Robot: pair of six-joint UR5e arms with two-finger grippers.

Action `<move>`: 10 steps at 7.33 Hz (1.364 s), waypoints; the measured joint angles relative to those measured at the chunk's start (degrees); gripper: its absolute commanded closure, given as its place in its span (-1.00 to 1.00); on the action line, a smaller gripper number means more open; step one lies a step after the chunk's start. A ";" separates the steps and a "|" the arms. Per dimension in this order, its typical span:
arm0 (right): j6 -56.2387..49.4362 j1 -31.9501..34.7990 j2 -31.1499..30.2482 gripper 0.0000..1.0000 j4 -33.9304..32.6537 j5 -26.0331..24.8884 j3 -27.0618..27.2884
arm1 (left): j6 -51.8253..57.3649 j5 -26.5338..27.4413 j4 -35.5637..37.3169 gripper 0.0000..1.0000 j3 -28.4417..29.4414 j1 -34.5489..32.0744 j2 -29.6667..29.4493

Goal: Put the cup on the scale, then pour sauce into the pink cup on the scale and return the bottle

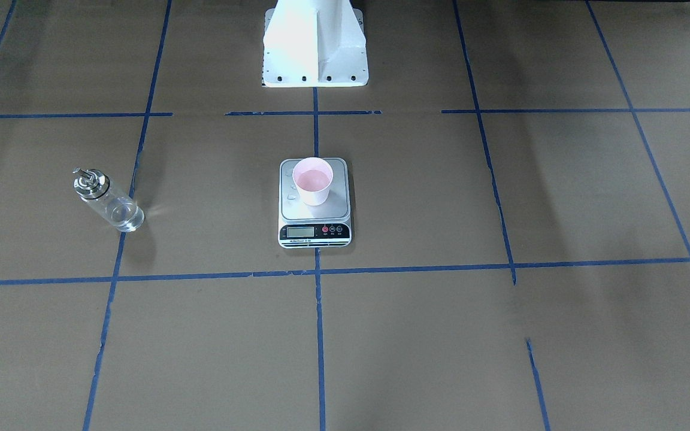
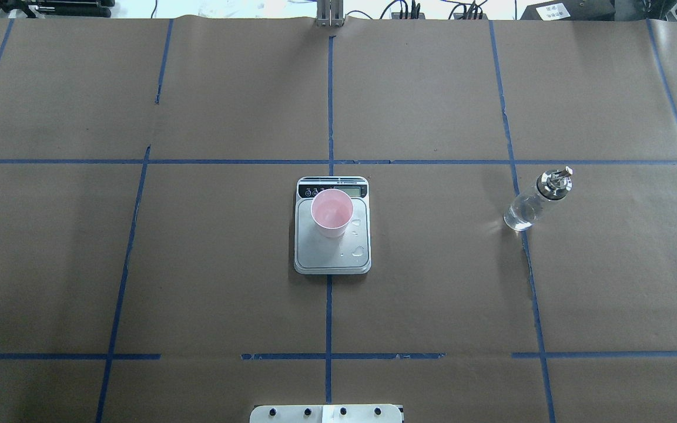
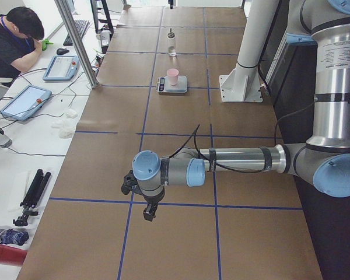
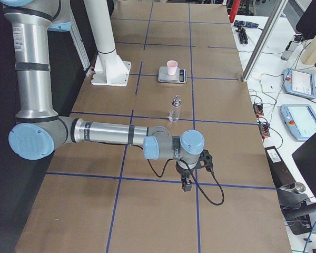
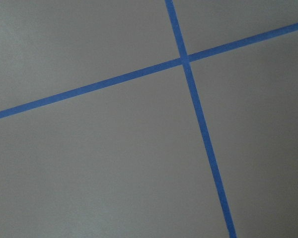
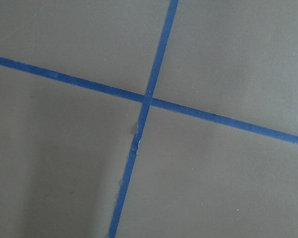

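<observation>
The pink cup (image 1: 312, 179) (image 2: 331, 211) stands upright on the silver scale (image 1: 334, 209) (image 2: 315, 252) at the table's middle, toward the display end. A few clear droplets lie on the platform (image 2: 359, 251). The glass bottle (image 1: 105, 197) (image 2: 535, 200) stands upright on the table on my right side, apart from the scale, with clear sauce (image 2: 518, 216) low in it. My left gripper (image 3: 149, 213) and right gripper (image 4: 187, 184) hang over bare table far from these things, each showing only in a side view. Whether they are open or shut I cannot tell.
The white robot pedestal (image 1: 315, 48) stands behind the scale. Blue tape lines (image 5: 188, 64) (image 6: 146, 99) cross the brown table cover under both wrists. A person (image 3: 14, 35) sits at a side desk with tablets (image 3: 23, 102); a black tripod (image 3: 32, 195) lies beside the table.
</observation>
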 measured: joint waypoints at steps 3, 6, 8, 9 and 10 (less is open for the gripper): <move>1.33 0.00 -0.04 -1.00 0.06 0.34 0.31 | -0.17 -0.06 0.09 -1.00 -1.77 -1.89 0.22; 2.75 0.30 0.09 -1.00 -0.78 0.47 2.97 | -0.21 -0.16 0.08 -1.00 -2.02 -2.19 0.26; 3.21 0.61 0.32 -1.00 -4.51 0.48 5.53 | -0.27 -0.22 0.02 -1.00 -2.04 -2.21 0.26; 3.25 0.61 0.24 -1.00 -5.55 0.45 6.10 | -0.40 -0.21 0.02 -1.00 -2.00 -2.21 0.26; 3.28 0.62 0.17 -1.00 -5.87 0.43 6.19 | -2.05 -0.19 -0.01 -1.00 -1.93 -2.21 0.26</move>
